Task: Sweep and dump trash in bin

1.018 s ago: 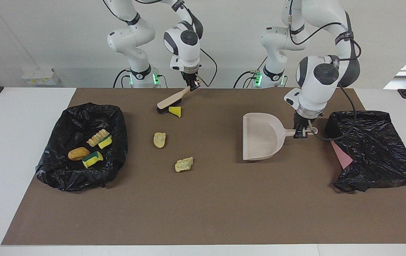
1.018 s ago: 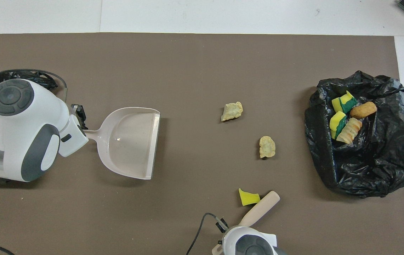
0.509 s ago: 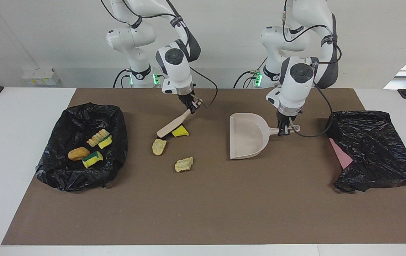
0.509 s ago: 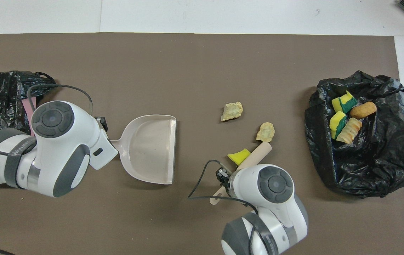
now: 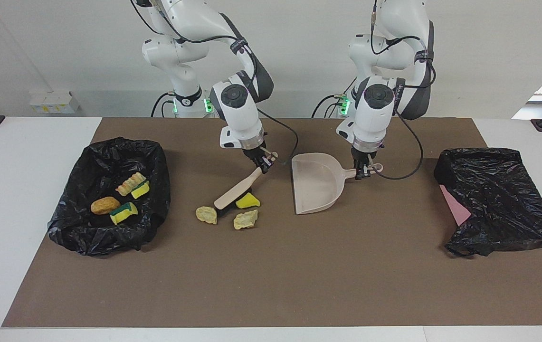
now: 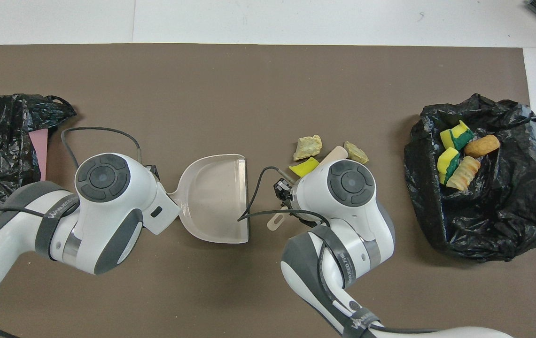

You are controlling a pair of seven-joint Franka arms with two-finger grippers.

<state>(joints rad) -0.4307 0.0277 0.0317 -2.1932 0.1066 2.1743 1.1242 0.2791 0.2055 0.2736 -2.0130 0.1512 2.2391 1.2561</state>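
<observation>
Bright yellow sponge scraps: three, one plain wedge (image 5: 247, 202) on the brown mat, two green-backed (image 5: 123, 212) in the black bag
Tan or brown bread-like lumps: four, two (image 5: 245, 219) on the mat, two in the bag
Black plastic bags (image 5: 109, 194): two
Beige plastic dustpan (image 5: 316, 188): one
Beige brush (image 5: 237, 191): one

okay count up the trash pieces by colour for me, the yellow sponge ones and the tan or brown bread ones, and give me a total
Yellow sponge bits: 3, one by the brush, two green-backed in the bag.
Tan or brown bread-like lumps: 4, two on the mat, two in the bag.
Total: 7.
</observation>
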